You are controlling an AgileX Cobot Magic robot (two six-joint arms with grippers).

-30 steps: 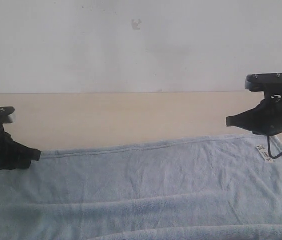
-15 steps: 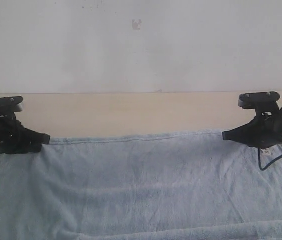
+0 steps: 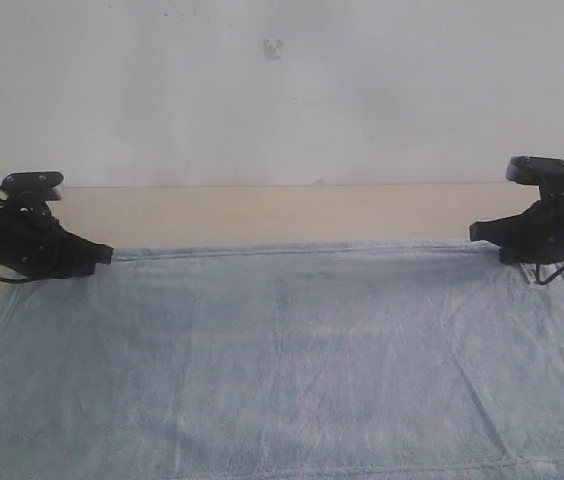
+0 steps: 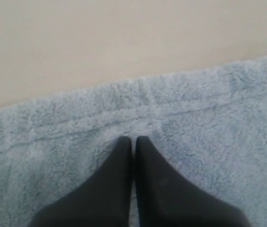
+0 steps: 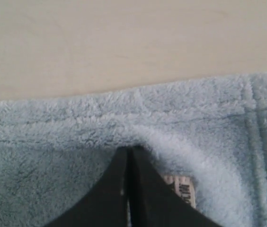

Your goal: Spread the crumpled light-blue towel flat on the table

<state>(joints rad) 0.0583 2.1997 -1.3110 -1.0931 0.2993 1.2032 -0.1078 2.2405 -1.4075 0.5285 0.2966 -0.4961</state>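
Observation:
The light-blue towel [image 3: 292,350] lies nearly flat over the beige table [image 3: 282,215], its far hem straight between the two arms. My left gripper [image 3: 107,256] is shut on the towel's far left corner area. In the left wrist view its fingertips [image 4: 133,138] pinch the fluffy cloth [image 4: 209,123] just in front of the stitched hem. My right gripper [image 3: 474,232] is shut on the far right corner. In the right wrist view its tips [image 5: 129,149] grip a raised ridge of towel [image 5: 53,142], with the white label [image 5: 183,189] beside them.
Bare table [image 4: 124,42] stretches beyond the towel's far hem up to the white wall [image 3: 282,90]. A black cable [image 3: 562,272] loops under the right arm. The towel's near edge reaches the bottom of the exterior view.
Both grippers moved toward the far side of the table, pulling the towel's far hem with them. The long folds near the front have flattened out.

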